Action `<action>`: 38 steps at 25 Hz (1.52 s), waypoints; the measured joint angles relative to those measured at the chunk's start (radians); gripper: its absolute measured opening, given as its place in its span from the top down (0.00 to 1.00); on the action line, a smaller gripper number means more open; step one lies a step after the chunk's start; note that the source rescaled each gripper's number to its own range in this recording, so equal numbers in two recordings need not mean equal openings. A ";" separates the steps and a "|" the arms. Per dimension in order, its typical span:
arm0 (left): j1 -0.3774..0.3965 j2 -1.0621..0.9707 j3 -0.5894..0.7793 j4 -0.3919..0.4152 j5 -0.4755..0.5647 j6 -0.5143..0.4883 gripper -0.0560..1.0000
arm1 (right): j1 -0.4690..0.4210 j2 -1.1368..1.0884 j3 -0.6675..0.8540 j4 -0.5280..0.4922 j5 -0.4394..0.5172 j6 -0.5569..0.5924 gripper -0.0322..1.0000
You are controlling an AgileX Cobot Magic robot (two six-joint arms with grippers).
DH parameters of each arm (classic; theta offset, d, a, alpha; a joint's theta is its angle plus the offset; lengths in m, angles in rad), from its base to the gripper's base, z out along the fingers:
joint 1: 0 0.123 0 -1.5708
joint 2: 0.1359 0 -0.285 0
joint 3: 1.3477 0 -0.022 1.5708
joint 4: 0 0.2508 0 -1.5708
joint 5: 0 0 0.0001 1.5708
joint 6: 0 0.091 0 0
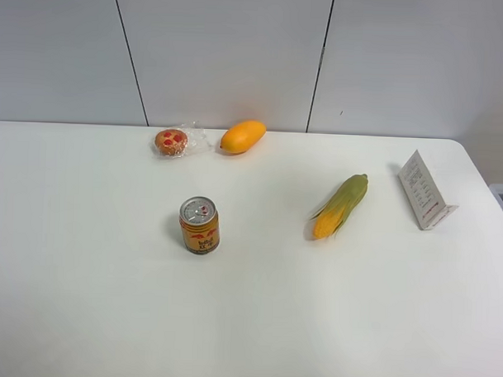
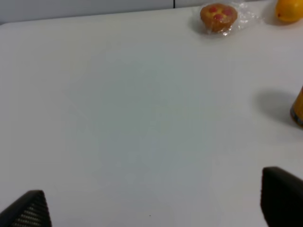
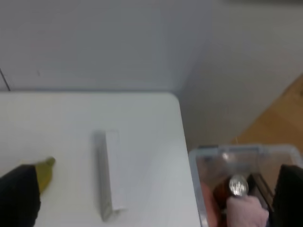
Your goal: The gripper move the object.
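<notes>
The white carton [image 1: 425, 191] sits on the right side of the white table [image 1: 107, 299], close to the right edge. Its long side runs from far-left to near-right. The end with the red mark points to the near-right, and the face with rows of small dark print looks up and to the left. The corn cob [image 1: 341, 206] lies to its left, and the two do not touch. The corn's yellow end points near and its green end points far.

A gold can [image 1: 200, 226] stands upright left of the middle. At the far side lie an orange mango [image 1: 242, 136] and a muffin [image 1: 171, 141] in a clear wrapper, just beside each other.

The left gripper [image 2: 156, 204] has its two black fingers spread wide over bare table, with nothing between them. The right gripper [image 3: 154, 196] is spread wide too and holds nothing. In its view the carton lies ahead on the table, away from both fingers. A clear bin [image 3: 227, 151] sits off the right end of the table, with blurry things inside.
</notes>
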 joint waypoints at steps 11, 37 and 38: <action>0.000 0.000 0.000 0.000 0.000 0.000 0.00 | 0.000 -0.465 0.235 0.114 0.007 -0.091 0.01; 0.000 0.000 0.000 0.000 0.000 0.000 0.00 | 0.000 -1.055 1.183 0.121 -0.140 0.033 0.01; 0.000 0.000 0.000 0.000 0.000 0.000 0.00 | 0.000 -1.055 1.184 0.112 -0.139 0.045 0.01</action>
